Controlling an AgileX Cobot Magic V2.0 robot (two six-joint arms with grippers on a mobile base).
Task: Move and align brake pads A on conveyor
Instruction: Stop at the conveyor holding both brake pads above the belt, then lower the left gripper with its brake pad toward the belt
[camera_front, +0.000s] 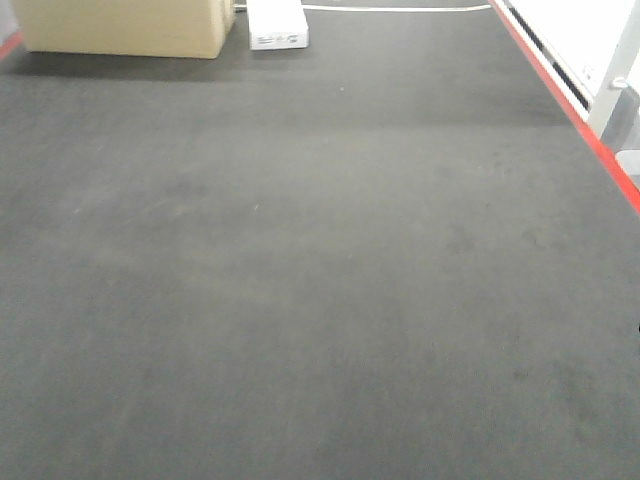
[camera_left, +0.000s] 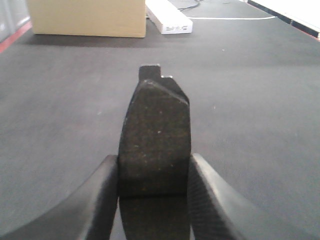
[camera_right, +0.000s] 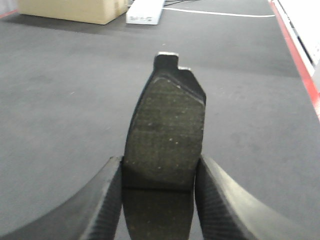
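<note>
- Brake pad A on the left is pinched tight in my left gripper, over the conveyor. Dropped from high, it may flip.
- My right gripper pinches the second pad. It may land crooked beside the first.

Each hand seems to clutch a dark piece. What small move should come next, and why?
Probably lower one hand and lay its pad down. The left hand grips the left brake pad, the right hand the right brake pad, and the front view shows no pad lying on the conveyor yet.
</note>
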